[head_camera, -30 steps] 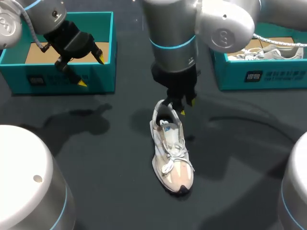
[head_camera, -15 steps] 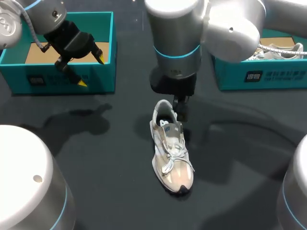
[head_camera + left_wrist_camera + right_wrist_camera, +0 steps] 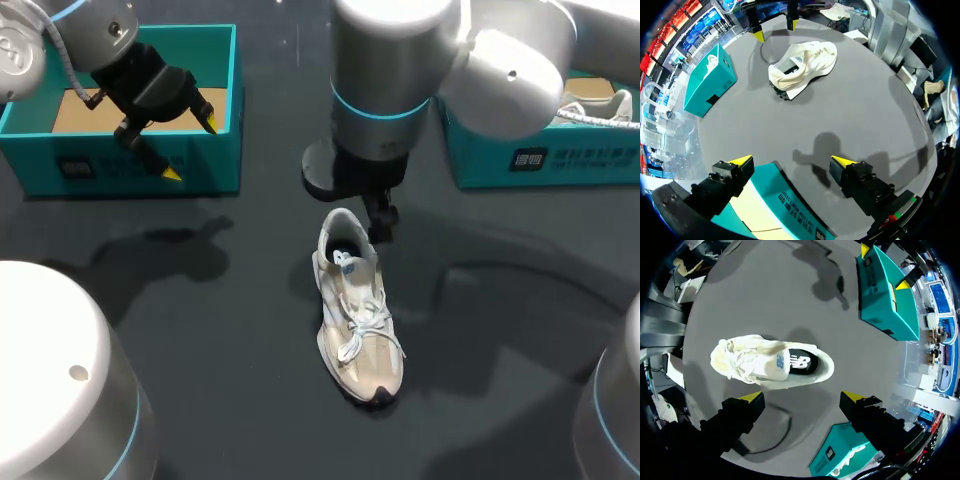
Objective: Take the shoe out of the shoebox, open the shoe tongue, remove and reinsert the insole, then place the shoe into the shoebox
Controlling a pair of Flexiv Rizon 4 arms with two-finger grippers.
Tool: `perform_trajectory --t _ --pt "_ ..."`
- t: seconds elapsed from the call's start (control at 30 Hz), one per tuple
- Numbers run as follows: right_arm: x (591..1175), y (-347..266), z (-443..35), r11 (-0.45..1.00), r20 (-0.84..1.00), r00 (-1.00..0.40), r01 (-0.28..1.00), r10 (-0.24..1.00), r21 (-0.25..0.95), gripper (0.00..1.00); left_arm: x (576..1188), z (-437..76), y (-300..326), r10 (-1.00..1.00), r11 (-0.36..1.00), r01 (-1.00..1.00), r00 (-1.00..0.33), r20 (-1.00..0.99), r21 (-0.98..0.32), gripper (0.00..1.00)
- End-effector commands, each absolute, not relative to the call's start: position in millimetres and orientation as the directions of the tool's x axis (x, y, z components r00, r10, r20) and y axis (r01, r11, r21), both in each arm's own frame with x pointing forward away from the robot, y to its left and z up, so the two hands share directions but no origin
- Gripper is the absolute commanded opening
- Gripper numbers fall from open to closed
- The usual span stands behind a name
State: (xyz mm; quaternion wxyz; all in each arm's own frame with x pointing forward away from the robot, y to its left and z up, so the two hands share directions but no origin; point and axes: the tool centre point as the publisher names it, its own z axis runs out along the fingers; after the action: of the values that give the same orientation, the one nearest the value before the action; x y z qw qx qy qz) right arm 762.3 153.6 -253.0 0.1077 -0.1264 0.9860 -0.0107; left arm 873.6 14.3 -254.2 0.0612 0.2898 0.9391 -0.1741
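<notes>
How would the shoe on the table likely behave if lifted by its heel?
The shoe probably feels light, its upper looking like thin fabric. The soft collar likely flexes when pinched, letting the toe dip. Its loose laces may dangle.

Cream-white shoe [image 3: 355,310], laces tied, upright on its sole near the table [image 3: 200,350] centre, out of the box. Toe toward 5 o'clock, heel toward 12. Tongue [image 3: 782,361] at the front of the opening, blue mark on it. Dark insole [image 3: 803,363] visible in the heel opening, seated. Teal shoebox [image 3: 215,165] at 10 o'clock from the shoe, well apart, open-topped, brown floor showing.
</notes>
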Motion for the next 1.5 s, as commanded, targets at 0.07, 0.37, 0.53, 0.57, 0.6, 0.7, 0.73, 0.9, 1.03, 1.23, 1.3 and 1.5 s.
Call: perform_trajectory --t 0.07,0.37,0.53,0.57,0.6,0.7,0.73,0.9,1.03,1.23,1.3,1.5 --pt "771.7 159.9 -267.7 0.932 -0.230 -0.906 -0.362 -0.355 -0.012 1.00 873.1 -253.9 14.8 0.523 0.772 0.566 -0.824 -0.216 -0.290 1.00" --pt "792.6 171.5 -281.4 0.940 -0.204 -0.922 -0.342 -0.331 0.020 1.00 873.1 -253.9 14.8 0.523 0.772 0.566 -0.824 -0.216 -0.290 1.00" --pt "800.9 180.4 -284.5 0.953 -0.174 -0.939 -0.301 -0.297 0.001 1.00 873.1 -253.9 14.8 0.523 0.772 0.566 -0.824 -0.216 -0.290 1.00" --pt "801.8 182.3 -285.6 0.956 -0.172 -0.942 -0.293 -0.288 0.005 1.00 873.1 -253.9 14.8 0.523 0.772 0.566 -0.824 -0.216 -0.290 1.00" --pt "803.4 183.8 -287.4 0.959 -0.169 -0.946 -0.282 -0.276 0.010 0.99 873.1 -253.9 14.8 0.523 0.772 0.566 -0.824 -0.216 -0.290 1.00" --pt "808.4 188.9 -294.9 0.965 -0.156 -0.954 -0.260 -0.255 0.018 0.92 873.1 -253.9 14.8 0.523 0.772 0.566 -0.824 -0.216 -0.290 1.00" --pt "810.2 190.6 -297.8 0.967 -0.149 -0.958 -0.252 -0.247 0.016 0.92 873.1 -253.9 14.8 0.523 0.772 0.566 -0.824 -0.216 -0.290 1.00" --pt "817.1 194.6 -309.1 0.974 -0.130 -0.966 -0.227 -0.223 0.017 0.87 873.1 -253.9 14.8 0.523 0.772 0.566 -0.824 -0.216 -0.290 1.00" --pt "823.1 193.7 -320.7 0.978 -0.121 -0.972 -0.205 -0.200 0.028 0.80 873.1 -253.9 14.8 0.523 0.772 0.566 -0.824 -0.216 -0.290 1.00" --pt "826.8 187.9 -335.5 0.979 -0.129 -0.974 -0.196 -0.188 0.053 0.77 873.1 -253.9 14.8 0.523 0.772 0.566 -0.824 -0.216 -0.290 1.00" --pt "826.9 184.9 -339.6 0.979 -0.130 -0.974 -0.194 -0.185 0.059 0.77 873.1 -253.9 14.8 0.523 0.772 0.566 -0.824 -0.216 -0.290 1.00" --pt "826.1 176.7 -349.5 0.982 -0.123 -0.979 -0.175 -0.165 0.073 0.73 873.1 -253.9 14.8 0.523 0.772 0.566 -0.824 -0.216 -0.290 1.00"
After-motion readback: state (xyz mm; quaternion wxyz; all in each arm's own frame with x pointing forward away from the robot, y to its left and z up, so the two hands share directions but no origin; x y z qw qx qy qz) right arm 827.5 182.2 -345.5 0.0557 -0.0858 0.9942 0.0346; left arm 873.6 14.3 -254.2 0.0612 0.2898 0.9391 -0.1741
